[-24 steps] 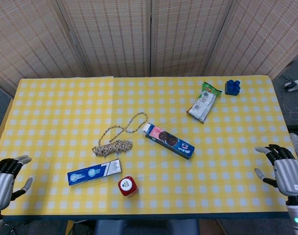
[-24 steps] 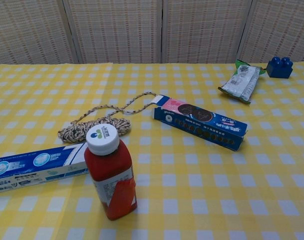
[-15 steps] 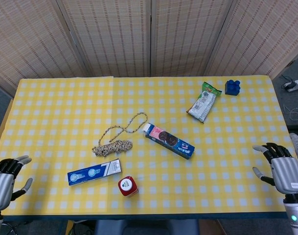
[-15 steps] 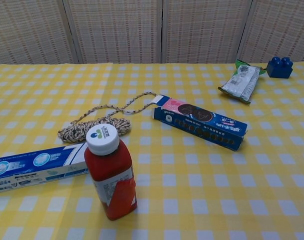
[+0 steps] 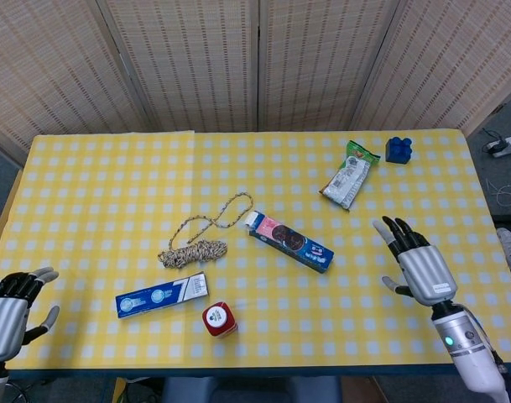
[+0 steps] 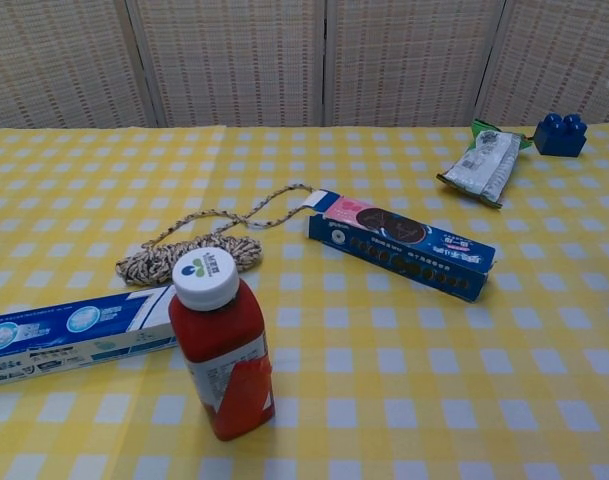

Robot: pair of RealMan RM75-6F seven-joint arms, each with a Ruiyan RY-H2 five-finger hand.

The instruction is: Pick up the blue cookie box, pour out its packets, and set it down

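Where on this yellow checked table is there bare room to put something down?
The whole far-left stretch behind the coiled beige rope is bare, as is the near-right patch between the blue cookie box and the right hand. It is crowded around the red bottle and blue toothpaste box.

2 boxes (cookie box [image 5: 289,242], toothpaste box [image 5: 162,295]), 1 bottle [image 6: 220,345], 1 rope [image 5: 201,236], 1 snack pkt [image 5: 348,179], 1 block [image 5: 398,149]

A red bottle [image 6: 221,352] with a white cap stands upright near the front table [image 5: 104,180] edge, just beside a flat blue-and-white carton [image 5: 162,295]. A coiled rope [image 5: 196,243] lies behind them. A silver snack packet [image 5: 347,180] and a blue toy brick [image 5: 398,149] lie near the far right corner.
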